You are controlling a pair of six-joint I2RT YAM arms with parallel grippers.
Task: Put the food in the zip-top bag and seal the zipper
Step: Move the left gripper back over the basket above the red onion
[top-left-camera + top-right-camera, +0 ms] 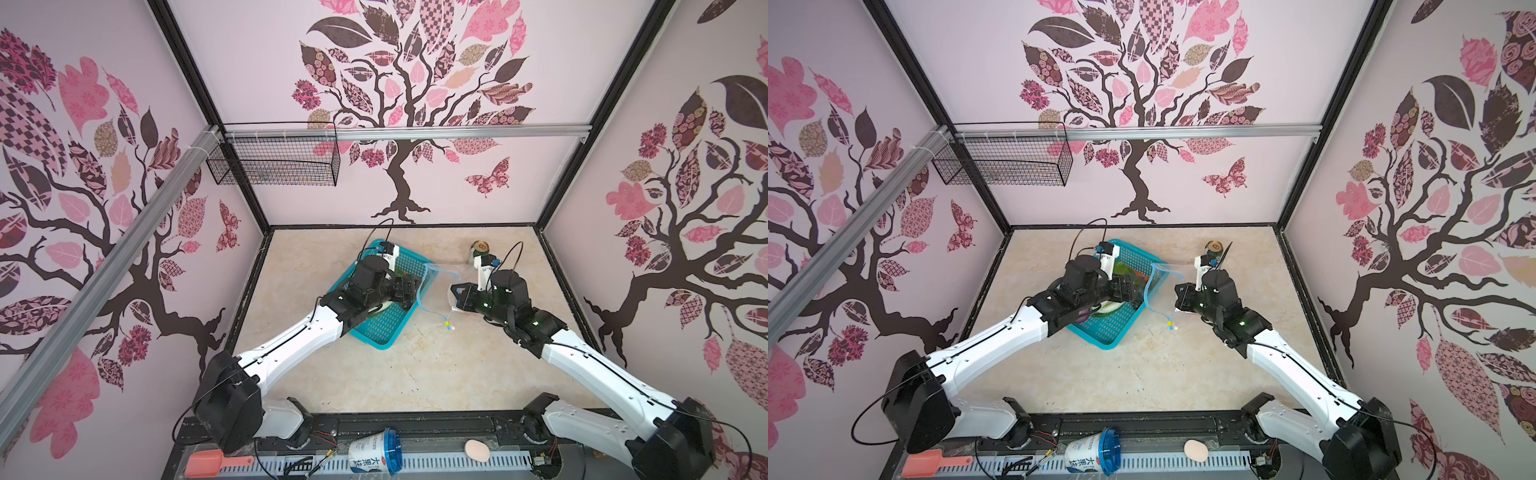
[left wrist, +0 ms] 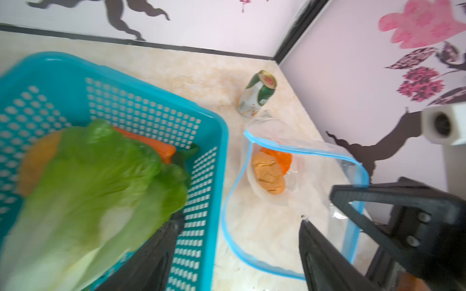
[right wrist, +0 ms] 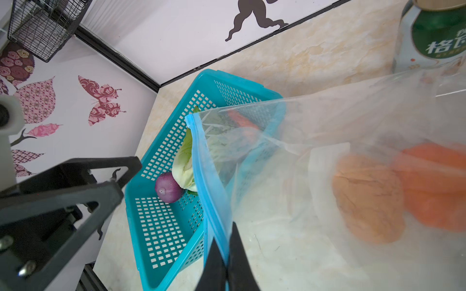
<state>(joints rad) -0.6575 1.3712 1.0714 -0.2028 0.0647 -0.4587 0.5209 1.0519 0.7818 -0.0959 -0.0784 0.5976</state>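
The left gripper [image 2: 239,221] is positioned with jaws spread wide; the right gripper [image 3: 229,241] is clamped fully together.

Both arms share one build: the left arm [image 1: 291,340] and right arm [image 1: 582,353] have white shell links and black joint housings.
- Nearest the base rail [image 1: 415,424]: big black ribbed motor blocks.
- Farthest from the rail: a thin black cable [image 1: 382,223] loops over each wrist, and each has a white boxy camera mount [image 2: 443,126].
- Small green lights [image 1: 1242,322] show on the right arm's black section.
- Left gripper [image 2: 239,221] and right gripper [image 3: 227,234]: matte black fingers, triangular cut-outs, silver screws [image 2: 423,216].
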